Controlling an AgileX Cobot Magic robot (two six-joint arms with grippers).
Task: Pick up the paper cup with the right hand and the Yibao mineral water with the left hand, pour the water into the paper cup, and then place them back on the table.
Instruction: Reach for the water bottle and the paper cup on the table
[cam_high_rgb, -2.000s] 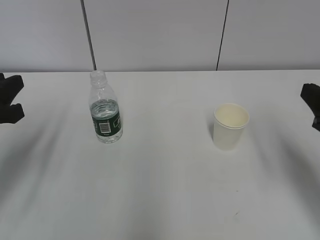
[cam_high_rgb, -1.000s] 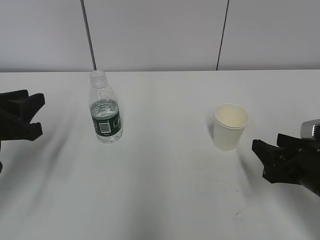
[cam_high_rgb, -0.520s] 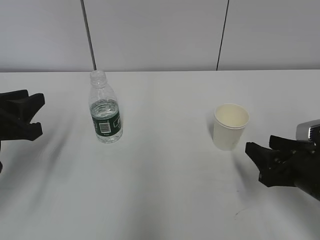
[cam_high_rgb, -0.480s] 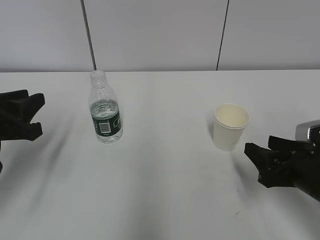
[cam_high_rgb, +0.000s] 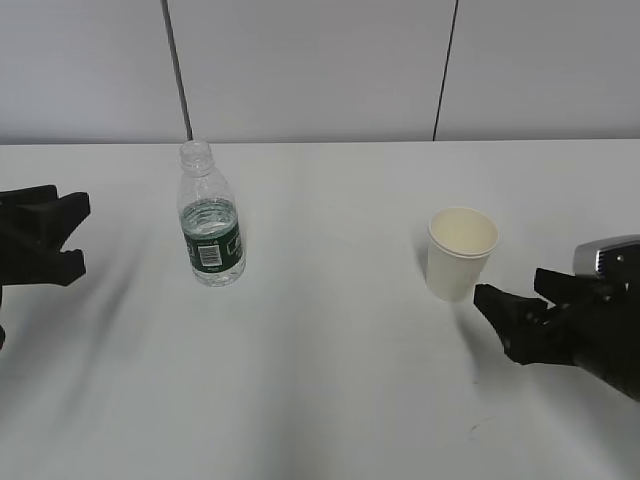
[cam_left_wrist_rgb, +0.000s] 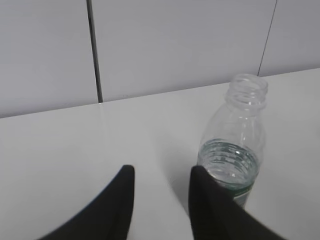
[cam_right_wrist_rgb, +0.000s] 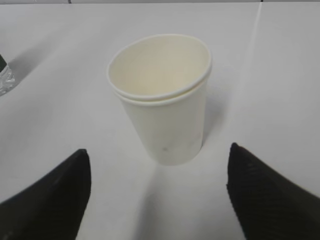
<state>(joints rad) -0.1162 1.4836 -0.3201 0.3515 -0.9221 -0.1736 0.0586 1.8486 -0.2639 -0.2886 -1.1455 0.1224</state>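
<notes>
Approach geometry: we find the paper cup (cam_right_wrist_rgb: 161, 97) upright on the desk (cam_high_rgb: 330, 380), dead ahead of the right gripper (cam_right_wrist_rgb: 155, 192), fingers spread and empty. Yibao mineral water (cam_left_wrist_rgb: 232, 157) stands right of the left gripper (cam_left_wrist_rgb: 160, 200), its fingers apart, empty.

Both grippers have matte black fingers, with no markings or cables showing. In the exterior view the left gripper (cam_high_rgb: 62, 235) is a blocky forked piece ending in two squared, angular prongs. The right gripper (cam_high_rgb: 505, 315) has the same chunky faceted build, and behind it sits a small silver-grey housing (cam_high_rgb: 605, 255) with a rounded corner. In the left wrist view the fingers (cam_left_wrist_rgb: 124, 200) are smooth curved blades tapering to rounded tips. In the right wrist view the fingers (cam_right_wrist_rgb: 60, 195) look like broad dark wedges narrowing to blunt points.
</notes>
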